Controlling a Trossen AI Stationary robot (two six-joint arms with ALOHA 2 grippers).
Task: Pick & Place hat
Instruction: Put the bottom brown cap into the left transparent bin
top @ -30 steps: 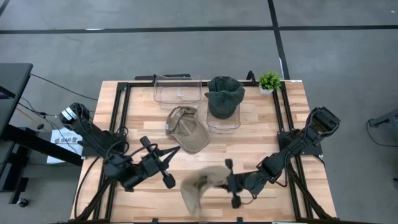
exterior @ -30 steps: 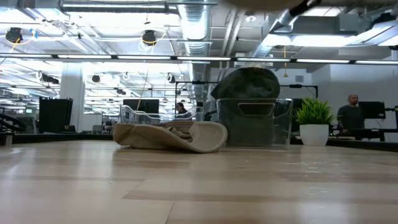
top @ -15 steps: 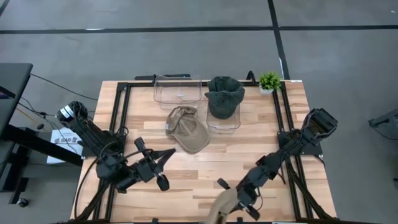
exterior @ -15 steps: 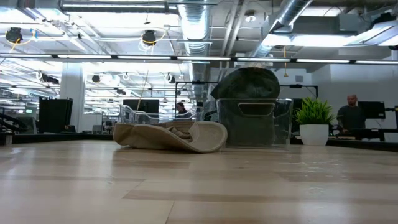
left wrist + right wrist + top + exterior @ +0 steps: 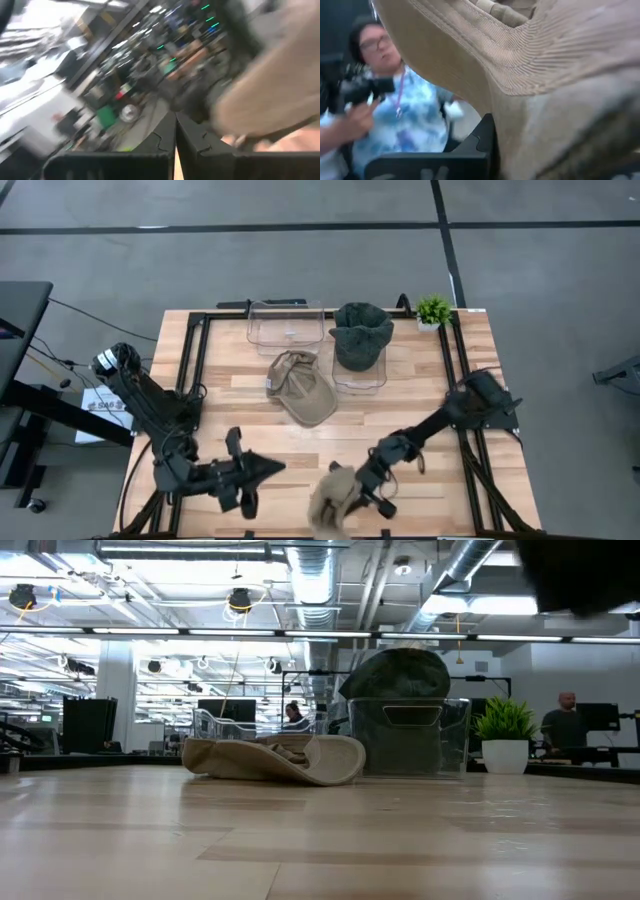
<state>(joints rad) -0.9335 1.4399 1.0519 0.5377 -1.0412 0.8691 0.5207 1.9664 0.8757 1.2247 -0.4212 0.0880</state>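
no readable text, labels, brands, numbers or signs on the table

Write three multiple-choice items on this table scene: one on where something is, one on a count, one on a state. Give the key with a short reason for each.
1. Where is the dark green hat?
A. In the clear bin beside the plant
B. Flat on the table's near edge
C. In the left end effector

2. How many clear bins stand on the table?
A. One
B. Two
C. Four

3. What is the right end effector doing?
A. Open above the plant
B. Shut on the tan hat
C. Shut inside the empty bin

Key:
1 A, the high view shows it filling the right-hand bin near the potted plant.
2 B, the empty bin and the one with the green hat.
3 B, the right wrist view shows the tan hat pinched by its fingers near the table's front edge; a second tan hat lies mid-table.
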